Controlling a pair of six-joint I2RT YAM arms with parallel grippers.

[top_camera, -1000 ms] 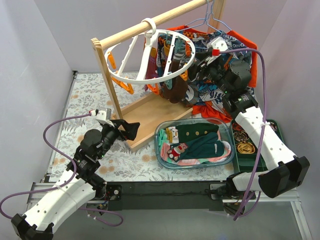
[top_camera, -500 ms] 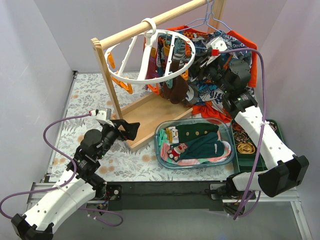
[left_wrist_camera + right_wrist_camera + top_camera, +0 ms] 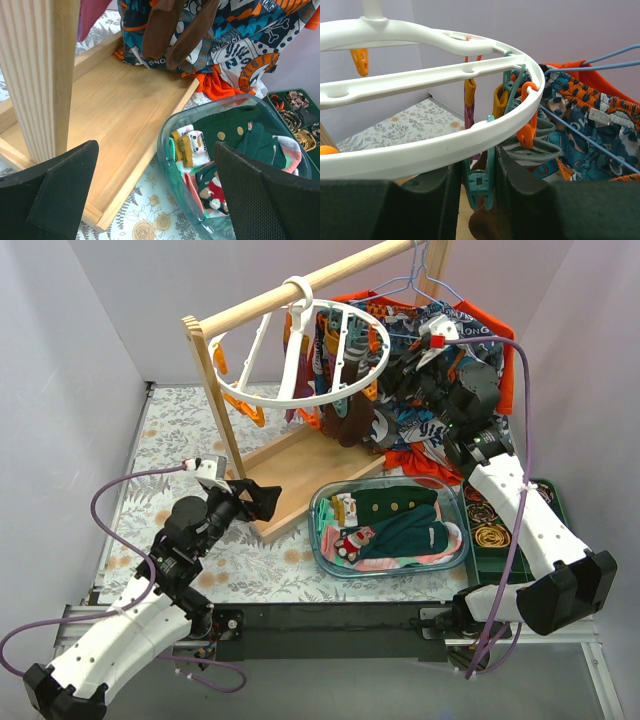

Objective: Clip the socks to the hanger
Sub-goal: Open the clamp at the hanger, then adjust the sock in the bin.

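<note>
Several socks (image 3: 395,515), green-dotted and teal among them, lie heaped in the clear tub (image 3: 320,525) at 5 o'clock on the counter; none of these clipped yet. Hanger (image 3: 335,392) hangs from the wooden rail (image 3: 250,308) at 12 o'clock. Right gripper (image 3: 478,176) at ring's 3 o'clock rim, jaws clamped on a teal peg (image 3: 481,189). Left gripper (image 3: 155,195) at 8 o'clock, jaws wide apart, empty. Picking and clipping all remain.
</note>
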